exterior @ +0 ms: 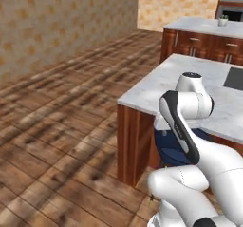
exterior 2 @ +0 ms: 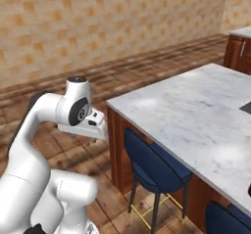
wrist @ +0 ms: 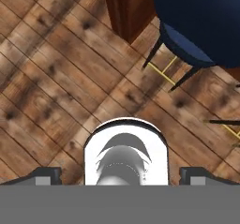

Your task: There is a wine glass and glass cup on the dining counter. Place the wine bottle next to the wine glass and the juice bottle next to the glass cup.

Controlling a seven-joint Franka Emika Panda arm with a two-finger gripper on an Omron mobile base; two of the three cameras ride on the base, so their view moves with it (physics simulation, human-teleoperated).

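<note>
Marble, white-grey and veined, tops the dining counter [exterior 2: 196, 115] on its brown wood base, a dark sink corner [exterior: 234, 78] set into its far right. Blue stools [exterior 2: 154, 167] tuck under the near edge above the wood-plank floor [exterior: 57, 126]. The gripper [wrist: 120, 174] points down at the floor, fingers [wrist: 47, 175] well apart.

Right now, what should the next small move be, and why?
Probably keep the arm tucked and drive the base on along the dining counter. The end effector is open, holds nothing, and faces the wood floor beside a blue stool, off the counter's corner.
</note>
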